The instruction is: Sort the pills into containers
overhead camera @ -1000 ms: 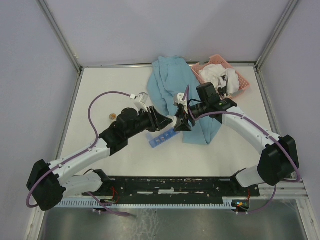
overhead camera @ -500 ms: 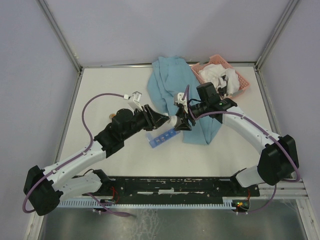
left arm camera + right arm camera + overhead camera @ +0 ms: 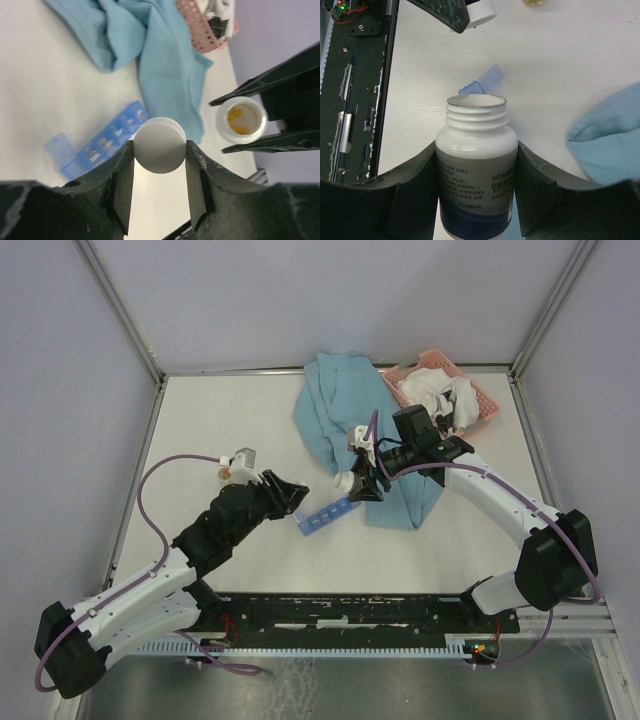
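My right gripper (image 3: 364, 483) (image 3: 476, 165) is shut on an open white vitamin bottle (image 3: 347, 480) (image 3: 475, 135), held tilted above the table, its mouth toward the left arm. The left wrist view looks into the bottle (image 3: 241, 119) and shows yellow-orange pills (image 3: 238, 121) inside. My left gripper (image 3: 297, 500) (image 3: 160, 152) is shut on the bottle's round white cap (image 3: 160, 144) (image 3: 481, 11), apart from the bottle. The blue organiser strip (image 3: 325, 517) (image 3: 102, 146) (image 3: 482, 83) lies on the table between the grippers, at least one end lid flipped open.
A light blue cloth (image 3: 340, 415) (image 3: 160, 65) lies crumpled behind the strip and under the right arm. A pink mesh basket (image 3: 482, 402) (image 3: 192, 22) with white cloth stands at the back right. A small tan round thing (image 3: 226, 469) sits left of the left arm.
My left arm has drawn back to the left and toward the near edge with the cap, away from the bottle. The right arm and bottle have stayed in place.
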